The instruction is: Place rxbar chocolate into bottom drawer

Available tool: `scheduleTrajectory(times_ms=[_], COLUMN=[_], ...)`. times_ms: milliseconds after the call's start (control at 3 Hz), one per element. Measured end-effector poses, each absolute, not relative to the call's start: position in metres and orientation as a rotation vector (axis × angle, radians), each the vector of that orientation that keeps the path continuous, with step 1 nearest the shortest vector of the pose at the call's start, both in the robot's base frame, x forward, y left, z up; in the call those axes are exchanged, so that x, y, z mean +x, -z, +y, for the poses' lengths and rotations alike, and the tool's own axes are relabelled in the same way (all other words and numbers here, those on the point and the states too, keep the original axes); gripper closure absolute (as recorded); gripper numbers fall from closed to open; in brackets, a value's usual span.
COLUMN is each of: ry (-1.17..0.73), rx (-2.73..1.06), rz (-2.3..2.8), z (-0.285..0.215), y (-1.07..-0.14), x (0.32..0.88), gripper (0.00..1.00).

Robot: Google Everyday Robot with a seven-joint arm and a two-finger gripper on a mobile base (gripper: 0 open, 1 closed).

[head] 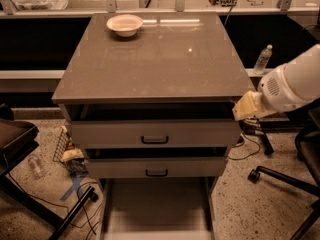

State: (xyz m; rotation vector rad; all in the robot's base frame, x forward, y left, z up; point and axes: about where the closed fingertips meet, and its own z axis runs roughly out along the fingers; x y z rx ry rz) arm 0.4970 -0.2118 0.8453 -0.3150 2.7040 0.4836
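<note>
1 gripper (pixel 243 107) by cabinet (pixel 150 64) R edge, state unclear; bottom drawer (pixel 156 206) open toward cam.

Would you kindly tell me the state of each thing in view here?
Bottom drawer: pulled out, floor bare.
Middle drawer: slightly ajar.
Top drawer: slightly ajar.
White bowl: upright on the cabinet.
Gripper: beside the cabinet's right front corner.
Rxbar chocolate: not visible.

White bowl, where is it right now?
In the camera view, the small round white bowl sits at the back left of the grey cabinet top, far from the gripper beside the top's front right corner.
</note>
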Motion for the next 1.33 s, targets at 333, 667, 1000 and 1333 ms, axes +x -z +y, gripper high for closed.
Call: scheduleTrajectory(times_ms=[333,667,1000,1333], ry=[-0.592,-0.774,-0.938,-1.027], rx=[-0.263,-0.19,-0.091,0.02], rz=[2.645,2.593,2.551,2.514], z=[-0.189,-0.167,-0.148,-0.136], y=[-0.804,-0.733,-0.647,-0.577], x=[0.468,0.432,0.41,0.412], gripper=[1.0,1.0,1.0,1.0])
